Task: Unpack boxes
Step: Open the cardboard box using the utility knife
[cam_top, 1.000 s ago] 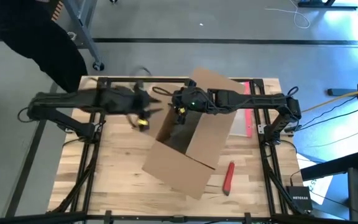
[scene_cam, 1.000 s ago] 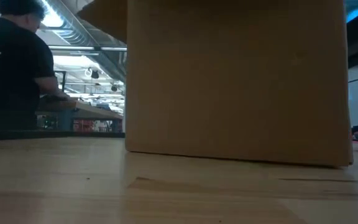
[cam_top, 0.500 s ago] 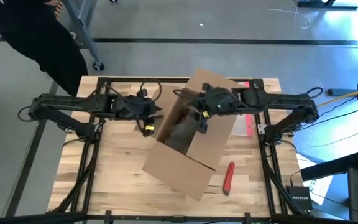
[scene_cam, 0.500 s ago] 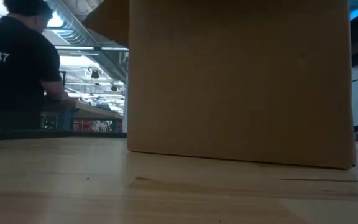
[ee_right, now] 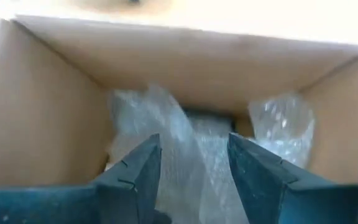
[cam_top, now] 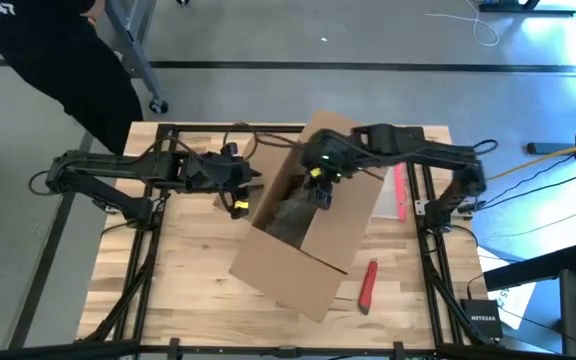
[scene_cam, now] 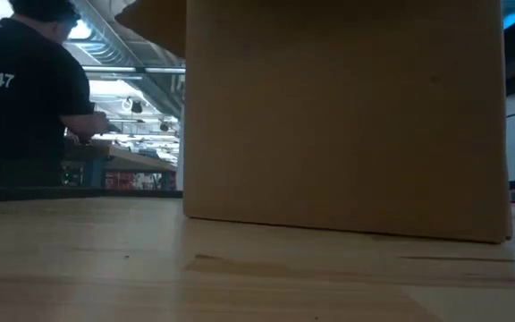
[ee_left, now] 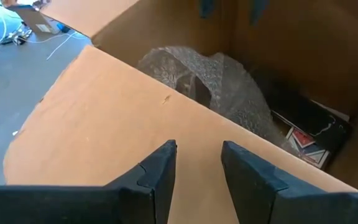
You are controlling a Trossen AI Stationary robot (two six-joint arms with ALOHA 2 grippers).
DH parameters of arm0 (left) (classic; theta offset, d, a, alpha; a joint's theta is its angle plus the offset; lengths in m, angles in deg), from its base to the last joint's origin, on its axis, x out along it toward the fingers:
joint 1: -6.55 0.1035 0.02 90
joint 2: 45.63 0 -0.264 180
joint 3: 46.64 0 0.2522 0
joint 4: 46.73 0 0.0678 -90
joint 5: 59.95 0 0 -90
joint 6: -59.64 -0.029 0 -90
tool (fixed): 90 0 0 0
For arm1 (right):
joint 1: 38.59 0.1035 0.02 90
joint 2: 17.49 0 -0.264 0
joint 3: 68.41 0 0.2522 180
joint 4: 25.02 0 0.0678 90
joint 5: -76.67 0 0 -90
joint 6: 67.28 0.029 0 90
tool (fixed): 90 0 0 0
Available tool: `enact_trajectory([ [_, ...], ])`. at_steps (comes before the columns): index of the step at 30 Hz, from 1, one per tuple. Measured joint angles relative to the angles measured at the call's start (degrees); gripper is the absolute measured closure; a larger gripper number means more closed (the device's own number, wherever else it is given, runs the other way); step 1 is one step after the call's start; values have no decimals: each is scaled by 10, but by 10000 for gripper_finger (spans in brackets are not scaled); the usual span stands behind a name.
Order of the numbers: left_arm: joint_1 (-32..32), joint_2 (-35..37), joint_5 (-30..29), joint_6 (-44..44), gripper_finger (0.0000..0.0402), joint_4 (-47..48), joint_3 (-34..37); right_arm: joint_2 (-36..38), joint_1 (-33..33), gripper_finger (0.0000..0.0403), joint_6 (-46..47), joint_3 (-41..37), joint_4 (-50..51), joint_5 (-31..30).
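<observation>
The brown cardboard box stands open on the table, set at an angle, and fills the low view. Crumpled bubble wrap and a dark flat pack lie inside it. My left gripper is open at the box's left side, its fingers just over the left flap. My right gripper is open above the box's opening and points down at the bubble wrap, with nothing between its fingers. My left gripper has its open fingers over the top face of the box's left flap, coming in slanting down from the table's left. I cannot tell whether they touch the cardboard.
A red pen-like tool lies on the table right of the box. A clear pouch with a pink-red edge lies behind the box at the right. A person in black stands beyond the table's far left corner.
My right gripper has gone toward the table's right edge and tipped down, so that it now points into the box from above. My left gripper sank a little beside the box's left flap, then kept still. The box has stayed in place.
</observation>
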Motion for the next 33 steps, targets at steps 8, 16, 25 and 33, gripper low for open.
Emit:
enact_trajectory([
  [8,0,0,0,6,275,1,0,-98,5,224,3,167,157,50],
  [16,0,0,0,-2,275,0,0,-69,30,224,72,199,160,47],
  [25,-18,7,1,-22,275,-45,-13,-49,59,224,43,198,159,-79],
  [33,-24,-12,81,-57,275,-135,-24,50,200,224,134,159,158,-255],
])
